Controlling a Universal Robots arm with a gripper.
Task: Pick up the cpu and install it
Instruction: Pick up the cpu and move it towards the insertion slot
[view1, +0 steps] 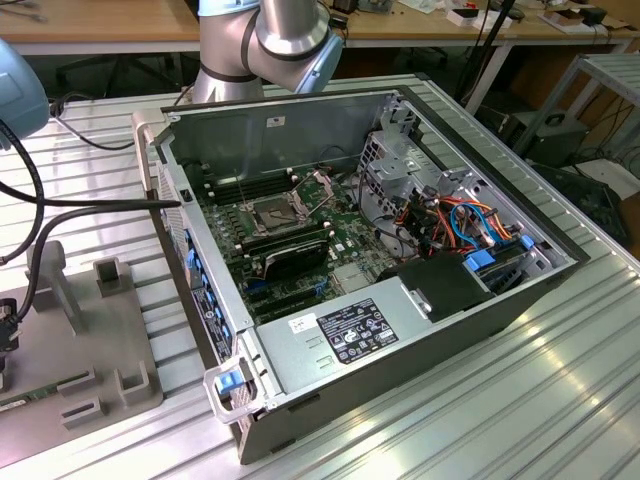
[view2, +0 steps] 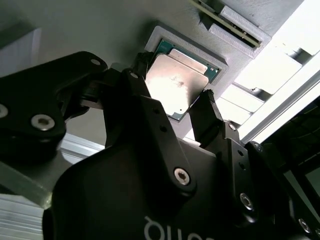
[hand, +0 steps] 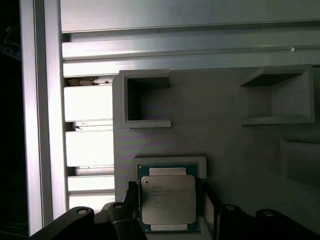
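1. Fixture plate: a grey fixture plate lies on the ribbed metal tabletop along the edge at the exterior view's left, with several raised brackets on it.
2. Cpu: in both wrist views the cpu lies flat, metallic face up, in a square raised frame on the fixture plate. The frame sits near one edge of the plate, next to the tabletop's slats.
3. Gripper: the gripper is directly over the frame. Its two black fingers are drawn in against two opposite edges of the cpu, which sits between them and is not lifted out.
4. Arm: the arm's base stands at the tabletop's far edge.
5. Computer case: an open computer case occupies the tabletop's middle. Its green board carries a metal-framed socket, which is open.
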